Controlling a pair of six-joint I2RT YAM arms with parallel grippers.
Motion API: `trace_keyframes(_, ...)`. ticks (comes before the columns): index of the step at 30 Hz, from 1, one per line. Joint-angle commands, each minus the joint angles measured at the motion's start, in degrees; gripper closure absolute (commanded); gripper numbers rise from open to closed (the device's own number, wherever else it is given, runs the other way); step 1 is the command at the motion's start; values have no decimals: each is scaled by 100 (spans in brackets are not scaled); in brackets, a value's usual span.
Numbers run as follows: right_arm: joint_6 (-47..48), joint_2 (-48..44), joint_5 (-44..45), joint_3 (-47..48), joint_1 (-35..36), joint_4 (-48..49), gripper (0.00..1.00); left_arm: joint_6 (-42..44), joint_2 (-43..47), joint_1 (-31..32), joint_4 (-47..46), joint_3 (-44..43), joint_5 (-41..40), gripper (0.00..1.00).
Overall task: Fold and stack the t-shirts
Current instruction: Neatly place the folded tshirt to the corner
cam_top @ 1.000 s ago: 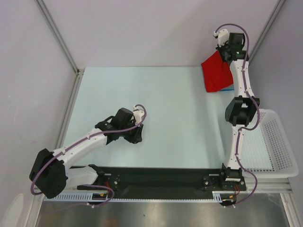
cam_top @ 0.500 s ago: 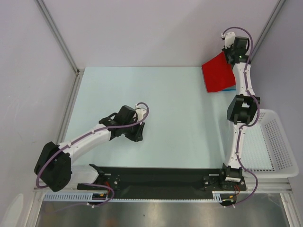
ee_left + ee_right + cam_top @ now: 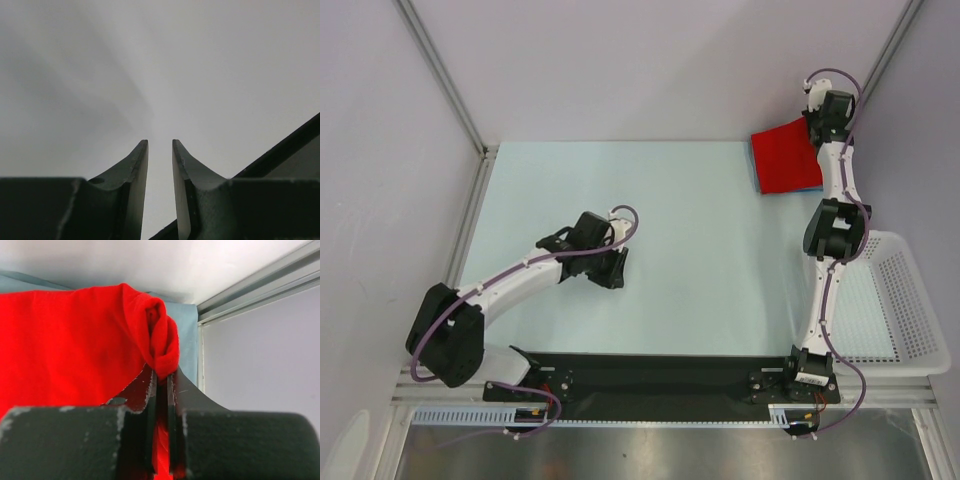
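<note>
In the top view, at the bottom edge, both arm bases are being carried by a black rail along the near side of the tabletop. From the lower left, the left arm is being stretched toward the middle of the frame. The left pincer is being held low over bare tabletop, left of centre. In the left wrist view its fingers are being shown with a narrow gap between them. Nothing is being gripped there, so this pincer is released, and only a blurred pale surface is being seen beyond the tips.

At the right edge of the top view, a white mesh basket is being rested beside the tabletop, just right of the right arm's elbow. The right arm is being extended from the lower right up into the upper right corner of the frame.

There, the right pincer is being clenched on the red shirt. In the right wrist view a bunched fold of red cloth is being pinched between the fingers and is bulging above their tips, while the rest of the cloth is being spread across the left of that view. In the top view the red shirt is being laid at the far right corner of the tabletop, over the blue shirt. Its gripped corner is being held up against the far wall. Only thin strips of the blue shirt are being shown, along the red shirt's left and lower edges.
</note>
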State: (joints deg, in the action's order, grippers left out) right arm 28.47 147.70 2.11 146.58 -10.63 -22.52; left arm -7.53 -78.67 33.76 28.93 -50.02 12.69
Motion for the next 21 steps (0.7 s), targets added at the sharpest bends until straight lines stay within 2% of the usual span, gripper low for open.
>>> trace_keyframes(1, -122, 118, 44, 55, -44, 600, 100, -56, -156, -45, -45, -341, 173, 69)
trace_keyframes(5, -123, 241, 184, -7, -53, 644, 100, -64, -280, -80, 25, -473, 190, 69)
trace_keyframes(6, -96, 259, 289, -16, -53, 722, 95, -64, -306, -80, 43, -535, 190, 69)
trace_keyframes(7, -35, 294, 421, -94, -53, 784, 87, -73, -315, -80, 51, -553, 199, 69)
trace_keyframes(8, 174, 321, 770, -164, -44, 889, 70, -64, -315, -80, 78, -570, 190, 70)
trace_keyframes(11, 571, 242, 1491, -429, -44, 1443, 37, -64, -219, -80, 200, -597, 216, 70)
trace_keyframes(13, 625, 137, 1678, -420, -53, 1636, 27, -56, -96, -80, 280, -588, 199, 70)
trace_keyframes(14, 581, 23, 1705, -350, -53, 1663, 18, -64, 61, -80, 367, -570, 173, 70)
trace_keyframes(17, 326, -241, 1564, -245, 52, 1444, 14, -56, 369, -80, 473, -483, 68, 71)
trace_keyframes(21, 414, -969, 1740, -437, 744, 1050, 11, -108, 984, -80, 544, -386, -29, 70)
